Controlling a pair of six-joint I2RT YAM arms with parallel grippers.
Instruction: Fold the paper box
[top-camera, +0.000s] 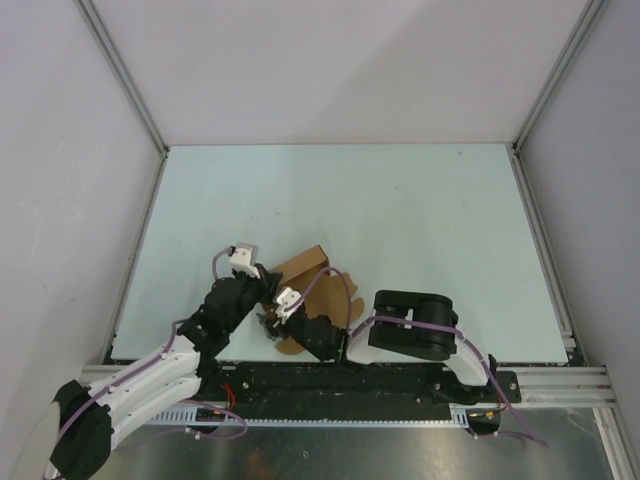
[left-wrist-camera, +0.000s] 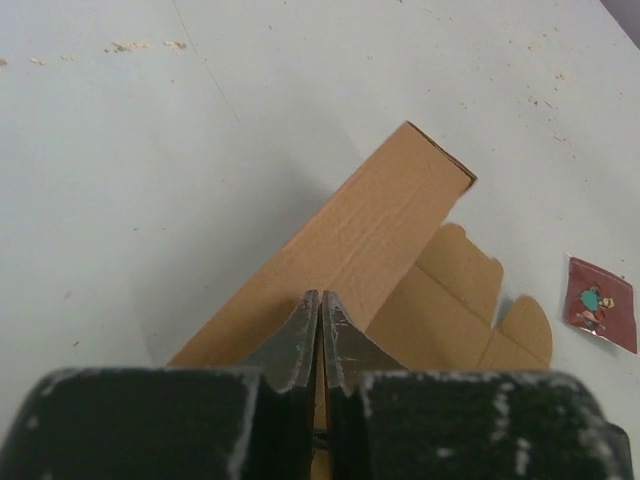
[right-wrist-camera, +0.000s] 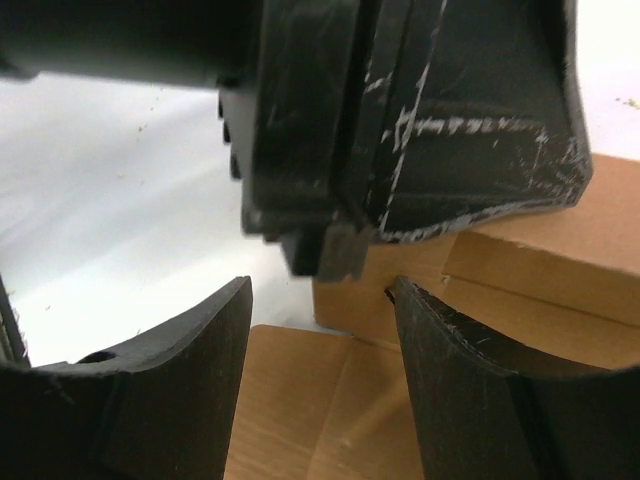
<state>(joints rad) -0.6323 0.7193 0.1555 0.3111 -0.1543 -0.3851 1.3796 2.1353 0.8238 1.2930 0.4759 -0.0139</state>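
1. paper box (top-camera: 303, 266): brown kraft die-cut sheet, partly formed. it is found on the table (top-camera: 420, 220) near the front edge, left of centre, where the two arms meet. one long side panel is stood upright, and the other flaps and rounded tabs are seen lying flat beside it.
2. left gripper (left-wrist-camera: 320, 297): jaws are pressed together on the near end of the raised panel. cardboard is seen running down between the two fingers, so the panel is judged to be pinched by its thin edge.
3. right gripper (right-wrist-camera: 320, 300): jaws are set apart and nothing is clamped. flat cardboard is seen through the gap, and the black body of the left gripper is seen just ahead.
4. governing relation: the raised panel's long axis runs straight away from the left gripper, slanting toward the far right. only the near end is held, and the far end is free.
5. side of work: the flat flaps lie to the right of the raised panel, which is the side the right arm reaches in from.
6. nearer arm: both grippers are at the box. the right one is unoccupied and is judged better placed for the next flap.
7. dark red square item (left-wrist-camera: 601, 304): seen flat on the table, just beyond the rounded tabs and apart from them.
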